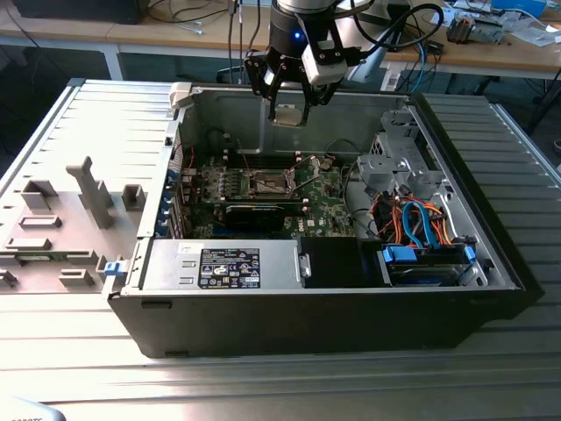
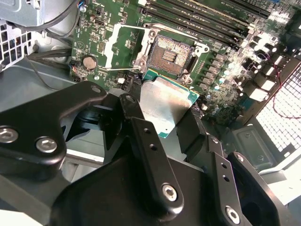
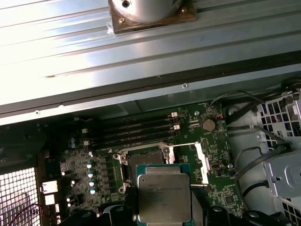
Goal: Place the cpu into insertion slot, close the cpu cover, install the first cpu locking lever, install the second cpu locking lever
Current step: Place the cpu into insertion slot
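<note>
My gripper [image 1: 287, 112] hangs over the open computer case, shut on the cpu [image 1: 287, 115], a small silver-topped square chip. In both wrist views the cpu [image 2: 164, 106] [image 3: 164, 197] sits between black fingers [image 2: 134, 115], held above the green board and apart from it. The insertion slot [image 2: 170, 55] [image 3: 141, 160] lies bare just beyond the chip, a dark square recess with a silver border. The cpu cover [image 2: 123, 47] [image 3: 188, 162], a silver frame, is flipped open beside the slot. I cannot tell the locking levers apart from the socket's metalwork.
Long memory slots [image 2: 207, 19] [image 3: 136, 132] run along one side of the socket. A long black card [image 1: 259, 213] lies across the board, with a power supply [image 1: 228, 267] in front. Drive cage and blue and orange cables [image 1: 421, 219] fill the exterior view's right.
</note>
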Available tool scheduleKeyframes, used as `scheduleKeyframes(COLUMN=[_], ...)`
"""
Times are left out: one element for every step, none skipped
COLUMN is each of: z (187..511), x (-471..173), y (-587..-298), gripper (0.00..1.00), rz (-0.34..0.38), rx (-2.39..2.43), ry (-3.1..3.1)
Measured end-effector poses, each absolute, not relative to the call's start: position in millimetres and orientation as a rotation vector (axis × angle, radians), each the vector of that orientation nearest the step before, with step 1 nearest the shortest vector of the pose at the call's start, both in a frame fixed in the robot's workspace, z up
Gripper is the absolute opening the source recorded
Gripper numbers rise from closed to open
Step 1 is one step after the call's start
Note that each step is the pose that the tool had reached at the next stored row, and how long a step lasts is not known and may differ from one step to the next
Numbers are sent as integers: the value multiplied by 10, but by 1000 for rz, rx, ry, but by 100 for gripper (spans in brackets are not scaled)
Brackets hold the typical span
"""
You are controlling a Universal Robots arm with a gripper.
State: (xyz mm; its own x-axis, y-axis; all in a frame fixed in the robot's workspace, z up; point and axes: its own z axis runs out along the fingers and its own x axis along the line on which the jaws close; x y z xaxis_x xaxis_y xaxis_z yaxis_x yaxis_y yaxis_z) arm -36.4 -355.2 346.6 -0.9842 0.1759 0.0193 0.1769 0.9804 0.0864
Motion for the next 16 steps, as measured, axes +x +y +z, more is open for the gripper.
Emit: scheduleKeyframes(z=[3465, 3465, 3465, 3466, 3465, 3466, 3466, 3466, 3466, 3465, 3466, 3466, 3465, 3465, 3466, 3465], x=[-364, -364, -364, -364, -364, -364, -364, -364, -364, -364, -364, -364, -364, -364, -364, -364], y=[-3552, -3551, -3552, -3552, -3552, -3552, -3552, -3551, -3552, -3551, -3552, -3552, -3552, -3551, -3552, -3552], gripper=[54, 54, 54, 54, 54, 54, 54, 54, 54, 54, 54, 54, 54, 54, 54, 54], rz=[-138, -138, -138, -138, -138, -137, -137, -138, -138, -138, -138, -138, -138, -138, -138, -138], rx=[-278, -279, -279, -280, -280, -281, -282, -283, -283, -284, -285, -286, -286, -289, -290, -291], ry=[-3115, -3115, -3115, -3115, -3115, -3114, -3114, -3114, -3114, -3114, -3114, -3114, -3114, -3114, -3114, -3114])
